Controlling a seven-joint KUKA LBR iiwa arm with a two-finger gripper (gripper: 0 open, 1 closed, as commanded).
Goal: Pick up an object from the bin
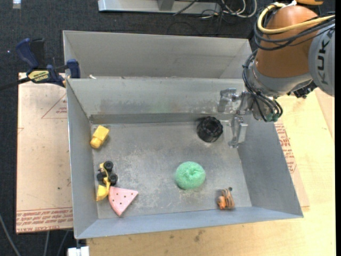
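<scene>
From above, the grey metal bin (pixel 160 97) sits with its sloping walls open to the camera, and the arm (pixel 285 41) comes in over the right-hand rim, with an orange-brown cover and loops of cable at its wrist. The gripper (pixel 233 116) hangs low in the back right part of the bin, close to the right wall. Its two metal fingers (pixel 237 132) look spread apart, one nearer the back wall and one nearer the front, and there is nothing between them.

The nearest thing to them is a dark, round, black lump of an object (pixel 209 129), lying on the bin floor just to the left of the fingers, near the foot of the back wall. Whether the nearer finger touches it I cannot tell; it lies beside the fingers rather than between them.

Further towards the front, well apart from the gripper, a fuzzy green ball (pixel 190 175) rests near the middle of the floor. A small orange and brown item (pixel 226 199) lies by the front right corner. Over on the left side a yellow block (pixel 99 136) sits alone near the left wall. In the front left corner a yellow and black toy vehicle (pixel 105 180) lies touching a pink wedge with dark spots (pixel 121 200).
</scene>
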